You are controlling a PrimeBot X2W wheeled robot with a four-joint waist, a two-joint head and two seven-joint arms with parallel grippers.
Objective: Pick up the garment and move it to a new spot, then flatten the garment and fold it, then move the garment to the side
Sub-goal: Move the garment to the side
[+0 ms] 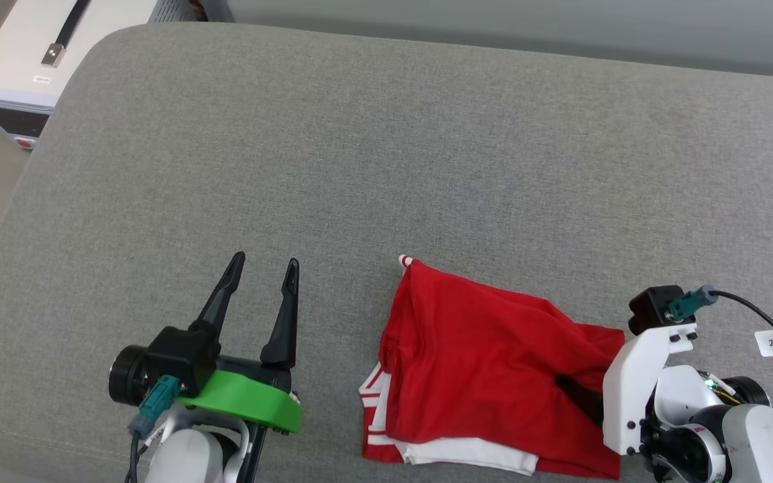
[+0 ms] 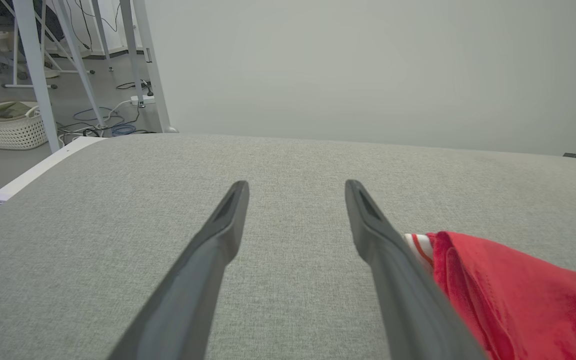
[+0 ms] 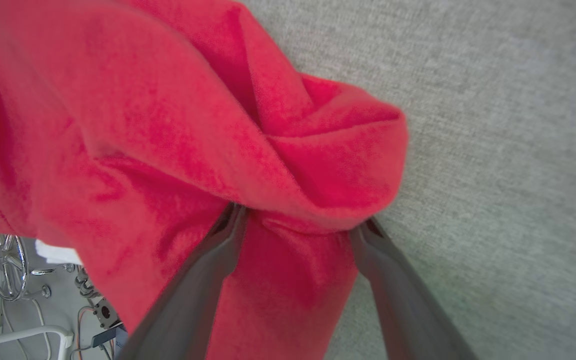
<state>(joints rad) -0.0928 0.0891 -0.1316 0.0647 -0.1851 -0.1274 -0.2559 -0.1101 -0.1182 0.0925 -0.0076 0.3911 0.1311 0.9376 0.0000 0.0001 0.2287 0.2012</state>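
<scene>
Garment (image 1: 480, 349) on grey cushion (image 1: 427, 168); white box (image 1: 24, 60) beyond corner.

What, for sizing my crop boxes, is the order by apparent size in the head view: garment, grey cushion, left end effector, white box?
1. grey cushion
2. garment
3. left end effector and white box: these look alike. The box is farther away and cut off by the frame, so I won't rank them.

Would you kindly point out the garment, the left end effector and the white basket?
garment (image 1: 487, 349), head view, on its red body.
left end effector (image 1: 266, 260), head view, midway between its fingertips.
white basket (image 2: 8, 132), left wrist view, on its woven wall.
</scene>
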